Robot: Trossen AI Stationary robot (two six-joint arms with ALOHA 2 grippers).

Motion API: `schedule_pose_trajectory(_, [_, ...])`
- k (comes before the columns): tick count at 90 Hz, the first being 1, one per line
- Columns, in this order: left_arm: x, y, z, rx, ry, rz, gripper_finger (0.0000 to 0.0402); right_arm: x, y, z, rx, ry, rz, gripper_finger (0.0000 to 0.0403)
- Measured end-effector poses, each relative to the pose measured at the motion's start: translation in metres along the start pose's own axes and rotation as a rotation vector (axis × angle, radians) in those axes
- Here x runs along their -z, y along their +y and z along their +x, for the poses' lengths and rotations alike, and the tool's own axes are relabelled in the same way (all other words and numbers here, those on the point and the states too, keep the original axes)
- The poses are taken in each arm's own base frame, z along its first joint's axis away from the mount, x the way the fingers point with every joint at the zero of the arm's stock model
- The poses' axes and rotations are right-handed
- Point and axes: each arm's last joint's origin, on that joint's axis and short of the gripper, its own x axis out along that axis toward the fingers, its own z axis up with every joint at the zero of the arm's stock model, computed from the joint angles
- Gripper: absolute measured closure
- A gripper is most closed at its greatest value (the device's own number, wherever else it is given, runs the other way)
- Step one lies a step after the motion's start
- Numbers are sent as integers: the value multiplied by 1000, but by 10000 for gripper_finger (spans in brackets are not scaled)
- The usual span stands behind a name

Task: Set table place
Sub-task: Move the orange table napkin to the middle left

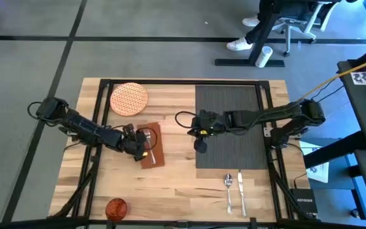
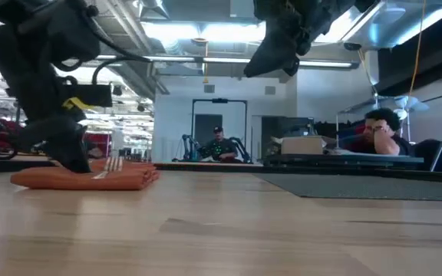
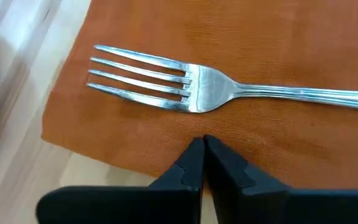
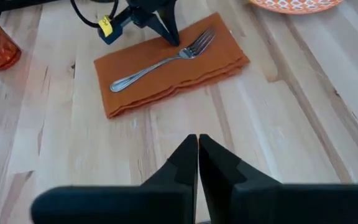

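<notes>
A brown napkin (image 1: 152,146) lies flat on the table's left half, and a silver fork (image 3: 204,87) lies along its top. My left gripper (image 3: 202,149) is shut, with its tips down at the napkin's left long edge beside the fork's tines. My right gripper (image 1: 201,145) is shut and empty. It hangs well above the table (image 2: 271,61), near the left edge of the dark ribbed placemat (image 1: 234,114). The orange-patterned plate (image 1: 129,98) sits on bare wood at the far left. A spoon (image 1: 229,191) and a knife (image 1: 241,191) lie side by side near the front edge. The orange cup (image 1: 116,208) stands at the front left. My left gripper stands with its shut fingertips (image 3: 194,155) on the napkin's top, just inside its left long edge (image 3: 166,146) and a little short of the fork's tines. It slants down from the table's left side. The napkin stays flat on the wood, and the fork is untouched.
Black rails (image 1: 100,127) run along the table's edges. Bare wood (image 1: 183,184) lies between the napkin and the cutlery. In the low view, people sit in the room beyond the table's far edge (image 2: 382,130).
</notes>
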Motion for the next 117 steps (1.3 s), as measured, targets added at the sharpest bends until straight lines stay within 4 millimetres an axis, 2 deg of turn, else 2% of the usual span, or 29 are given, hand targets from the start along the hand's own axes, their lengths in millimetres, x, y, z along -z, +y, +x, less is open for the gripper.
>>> schedule_pose_trajectory(19, [8,-3,-12,6,-18,-28,402,0,0,0,0,0,-1,403])
schedule_pose_trajectory(40, [-8,-7,-48,193,-124,-97,402,0,0,0,0,-1,-18,403])
schedule_pose_trajectory(59, [-10,-21,-72,374,-157,-81,402,0,0,0,0,0,-20,403])
schedule_pose_trajectory(74, [-5,-40,-74,453,-162,-91,402,0,0,0,0,2,-21,403])
schedule_pose_trajectory(104, [8,-68,-48,415,-90,-116,402,0,0,0,1,5,-24,403])
schedule_pose_trajectory(117, [17,-75,-47,413,-56,-134,402,2,-1,0,5,25,-25,403])
